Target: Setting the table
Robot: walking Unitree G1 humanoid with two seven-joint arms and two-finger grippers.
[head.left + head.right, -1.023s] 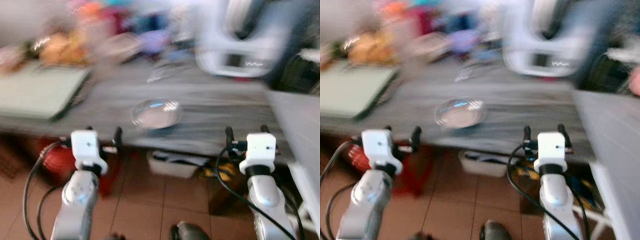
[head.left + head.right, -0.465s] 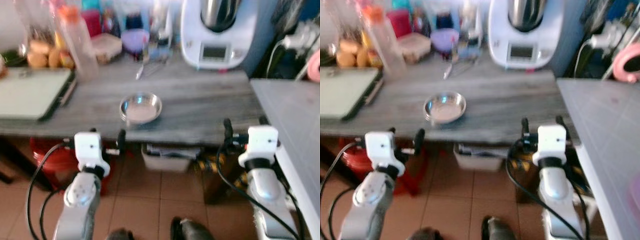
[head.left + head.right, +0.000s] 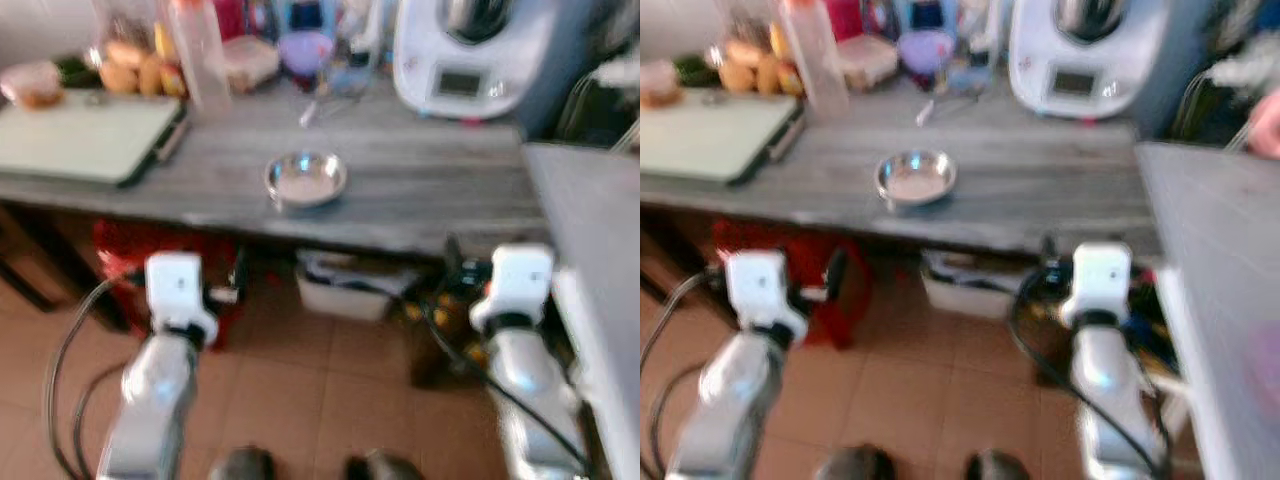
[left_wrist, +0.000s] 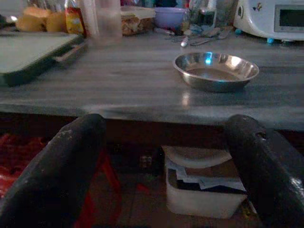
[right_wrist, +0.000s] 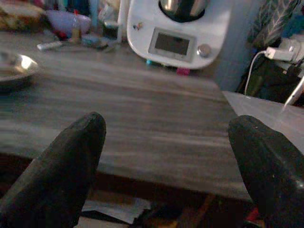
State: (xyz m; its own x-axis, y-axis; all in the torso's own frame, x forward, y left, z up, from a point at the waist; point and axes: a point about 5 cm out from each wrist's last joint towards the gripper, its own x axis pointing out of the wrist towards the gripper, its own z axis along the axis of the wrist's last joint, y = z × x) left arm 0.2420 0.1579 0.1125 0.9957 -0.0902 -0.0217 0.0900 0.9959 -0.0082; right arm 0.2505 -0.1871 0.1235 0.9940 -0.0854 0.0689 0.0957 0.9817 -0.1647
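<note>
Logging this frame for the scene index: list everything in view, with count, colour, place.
steel bowl: 1, silver, middle of counter, near front edge
counter: 1, grey wood-grain
cutting board: 1, pale green, counter's left end
kitchen machine: 1, white, back right of counter
clear bottle: 1, back of counter
purple bowl: 1, back centre
white bin: 1, under counter
red stool stack: 1, under counter, left
left pincer: black fingers open, below counter edge
right pincer: black fingers open, below counter edge

Long grey wood-grain counter (image 3: 400,195) spans view, 9 to 3 o'clock. Terracotta tile floor (image 3: 320,390) below. White storage bin (image 3: 345,290) under counter at centre; red stools (image 3: 150,250) toward 9 o'clock. Second grey surface (image 3: 1220,260) at 3 o'clock. Head views blurred.
</note>
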